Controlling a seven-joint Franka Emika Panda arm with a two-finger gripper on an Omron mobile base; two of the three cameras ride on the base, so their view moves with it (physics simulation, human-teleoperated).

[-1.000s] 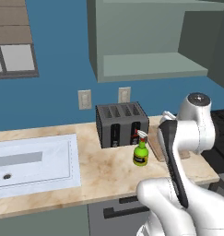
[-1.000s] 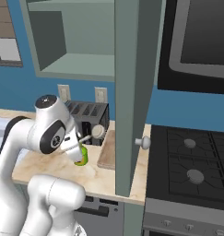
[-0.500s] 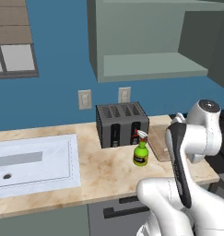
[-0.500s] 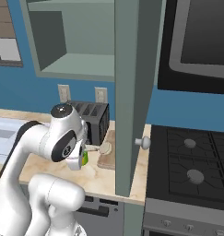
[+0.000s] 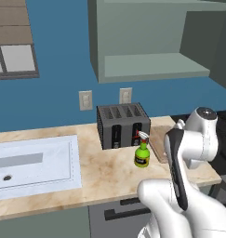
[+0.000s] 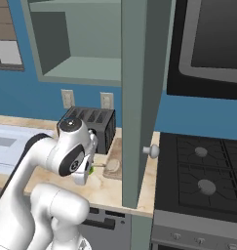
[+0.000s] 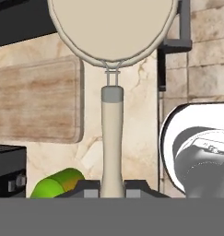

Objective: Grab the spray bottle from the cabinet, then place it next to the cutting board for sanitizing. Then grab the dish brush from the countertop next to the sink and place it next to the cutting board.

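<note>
**Brush in hand, nearly at the board**

From the left: the sink sits in the countertop, then the toaster, with the spray bottle standing just beside the cutting board.

The gripper is clamped narrow on the handle of the dish brush, its round head out over the counter past the board's edge.

I'd lower it flat onto bare stone beside the board, clear of the bottle, and let go only once it rests.

The arm hides part of the board from the left base camera, the open cabinet door hides part from the right one, and the brush head is cut off at the top.
</note>
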